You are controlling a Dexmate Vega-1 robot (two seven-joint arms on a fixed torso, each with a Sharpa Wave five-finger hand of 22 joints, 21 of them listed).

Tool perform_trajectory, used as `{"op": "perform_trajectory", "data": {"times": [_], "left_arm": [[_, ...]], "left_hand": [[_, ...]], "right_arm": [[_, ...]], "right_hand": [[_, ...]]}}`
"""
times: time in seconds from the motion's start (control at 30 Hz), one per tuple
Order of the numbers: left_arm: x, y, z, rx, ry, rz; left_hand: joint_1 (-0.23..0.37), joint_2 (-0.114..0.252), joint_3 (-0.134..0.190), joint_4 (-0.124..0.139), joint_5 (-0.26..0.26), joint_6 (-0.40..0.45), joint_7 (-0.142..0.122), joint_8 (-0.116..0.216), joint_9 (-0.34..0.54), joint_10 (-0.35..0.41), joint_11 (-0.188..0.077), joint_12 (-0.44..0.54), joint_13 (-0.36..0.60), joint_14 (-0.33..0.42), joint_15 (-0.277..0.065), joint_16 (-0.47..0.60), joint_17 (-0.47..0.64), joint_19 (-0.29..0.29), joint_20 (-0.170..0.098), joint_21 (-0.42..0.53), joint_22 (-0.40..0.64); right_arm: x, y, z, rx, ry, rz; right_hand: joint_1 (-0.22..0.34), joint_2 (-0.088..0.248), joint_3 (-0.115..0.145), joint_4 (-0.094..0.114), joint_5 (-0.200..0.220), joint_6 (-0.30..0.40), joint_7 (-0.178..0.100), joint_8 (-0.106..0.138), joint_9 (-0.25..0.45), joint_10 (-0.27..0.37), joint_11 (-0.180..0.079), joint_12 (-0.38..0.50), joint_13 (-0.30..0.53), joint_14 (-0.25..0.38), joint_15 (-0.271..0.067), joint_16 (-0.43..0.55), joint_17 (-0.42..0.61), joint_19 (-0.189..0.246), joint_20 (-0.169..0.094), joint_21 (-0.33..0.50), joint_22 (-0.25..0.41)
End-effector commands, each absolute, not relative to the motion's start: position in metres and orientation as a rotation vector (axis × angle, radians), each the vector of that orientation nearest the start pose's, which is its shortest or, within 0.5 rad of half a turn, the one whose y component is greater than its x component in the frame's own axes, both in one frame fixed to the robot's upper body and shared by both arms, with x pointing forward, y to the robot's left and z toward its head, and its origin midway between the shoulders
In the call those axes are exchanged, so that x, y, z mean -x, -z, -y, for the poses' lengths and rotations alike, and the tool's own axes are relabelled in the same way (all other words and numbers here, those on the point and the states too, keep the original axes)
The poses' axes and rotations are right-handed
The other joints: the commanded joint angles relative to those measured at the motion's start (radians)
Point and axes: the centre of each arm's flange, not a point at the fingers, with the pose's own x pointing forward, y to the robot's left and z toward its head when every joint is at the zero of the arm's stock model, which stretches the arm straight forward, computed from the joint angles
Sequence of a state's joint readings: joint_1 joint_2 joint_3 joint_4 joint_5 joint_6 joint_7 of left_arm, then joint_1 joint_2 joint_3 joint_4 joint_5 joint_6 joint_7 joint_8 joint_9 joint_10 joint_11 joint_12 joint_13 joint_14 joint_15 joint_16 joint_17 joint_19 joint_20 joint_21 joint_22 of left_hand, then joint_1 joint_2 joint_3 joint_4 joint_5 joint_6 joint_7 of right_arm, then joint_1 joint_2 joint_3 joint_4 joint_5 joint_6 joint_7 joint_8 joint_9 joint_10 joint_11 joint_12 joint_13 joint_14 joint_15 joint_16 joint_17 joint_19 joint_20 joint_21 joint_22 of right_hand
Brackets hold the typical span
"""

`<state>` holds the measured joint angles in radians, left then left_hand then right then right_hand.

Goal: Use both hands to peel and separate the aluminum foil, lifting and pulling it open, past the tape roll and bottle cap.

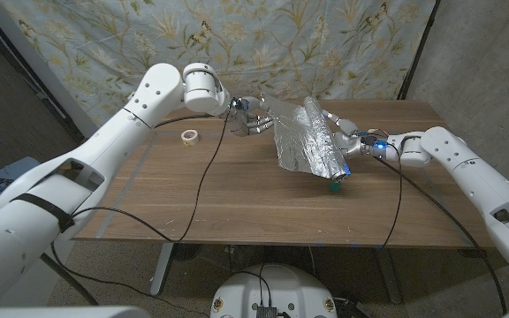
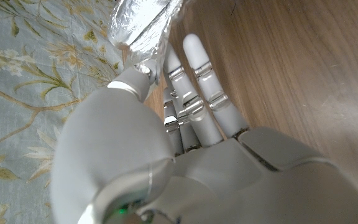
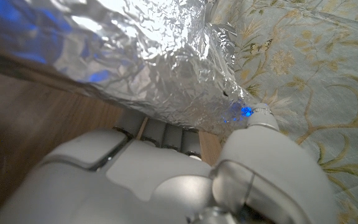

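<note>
Foil (image 1: 307, 137) is held up over the far-middle of the table (image 1: 237, 199), a crinkled sheet stretched between both hands, its lower edge sagging toward the wood. Left hand (image 1: 247, 119) pinches the sheet's left corner; the left wrist view shows the thumb (image 2: 135, 84) pressed against foil (image 2: 142, 22) while the other fingers (image 2: 197, 93) stretch out fairly straight beneath. Right hand (image 1: 347, 141) grips the right side; in the right wrist view foil (image 3: 142, 56) drapes over its fingers, so how tightly they close cannot be told. Tape roll (image 1: 189, 136) sits on the table to the left, well apart from the foil. A small green thing, likely the bottle cap (image 1: 333, 186), lies just under the foil's lower right corner.

Risks: the thin pinch on the left could slip if pulled hard; uneven pulling could tear the sheet; the sagging edge could drag and knock the cap.
</note>
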<state>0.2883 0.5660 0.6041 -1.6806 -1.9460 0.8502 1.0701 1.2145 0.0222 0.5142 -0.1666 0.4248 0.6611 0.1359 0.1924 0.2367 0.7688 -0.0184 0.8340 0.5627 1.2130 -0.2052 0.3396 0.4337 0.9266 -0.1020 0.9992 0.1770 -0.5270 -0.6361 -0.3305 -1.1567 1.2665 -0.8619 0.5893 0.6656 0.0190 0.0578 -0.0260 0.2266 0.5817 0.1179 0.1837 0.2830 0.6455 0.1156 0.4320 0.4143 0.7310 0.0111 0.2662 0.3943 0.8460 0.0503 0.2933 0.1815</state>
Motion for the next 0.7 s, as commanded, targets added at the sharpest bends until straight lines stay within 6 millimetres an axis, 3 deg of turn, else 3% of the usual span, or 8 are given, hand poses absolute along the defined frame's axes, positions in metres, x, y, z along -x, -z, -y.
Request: {"op": "perform_trajectory", "data": {"times": [0.03, 0.7], "left_arm": [[-0.562, -0.129, -0.137, 0.203, 0.28, -0.346], [-0.555, -0.13, -0.152, 0.232, 0.277, -0.334]], "left_hand": [[0.01, 0.0, 0.004, 0.002, -0.001, 0.006, 0.004, -0.002, -0.001, 0.095, -0.098, 0.002, 0.005, 0.004, -0.007, -0.003, 0.005, 0.001, -0.004, 0.011, 0.0], [0.014, -0.002, 0.007, 0.001, -0.002, 0.009, 0.003, -0.001, -0.003, 0.096, -0.1, 0.002, 0.005, 0.007, -0.01, -0.002, 0.013, -0.001, -0.007, 0.02, 0.0]], "right_arm": [[-0.645, -0.016, 0.285, -0.532, -0.917, -0.19], [-0.646, -0.017, 0.286, -0.523, -0.887, -0.204]], "right_hand": [[-0.007, 0.0, -0.003, 0.002, 0.009, -0.021, 0.005, 0.003, 0.0, -0.008, 0.002, -0.004, 0.004, 0.001, 0.001, -0.004, 0.002, 0.008, 0.007, -0.005, 0.0], [-0.019, 0.001, -0.011, 0.007, 0.022, -0.042, 0.007, 0.005, -0.008, -0.013, 0.004, -0.007, 0.007, 0.0, 0.006, -0.008, 0.002, 0.014, 0.006, -0.01, 0.0]]}}
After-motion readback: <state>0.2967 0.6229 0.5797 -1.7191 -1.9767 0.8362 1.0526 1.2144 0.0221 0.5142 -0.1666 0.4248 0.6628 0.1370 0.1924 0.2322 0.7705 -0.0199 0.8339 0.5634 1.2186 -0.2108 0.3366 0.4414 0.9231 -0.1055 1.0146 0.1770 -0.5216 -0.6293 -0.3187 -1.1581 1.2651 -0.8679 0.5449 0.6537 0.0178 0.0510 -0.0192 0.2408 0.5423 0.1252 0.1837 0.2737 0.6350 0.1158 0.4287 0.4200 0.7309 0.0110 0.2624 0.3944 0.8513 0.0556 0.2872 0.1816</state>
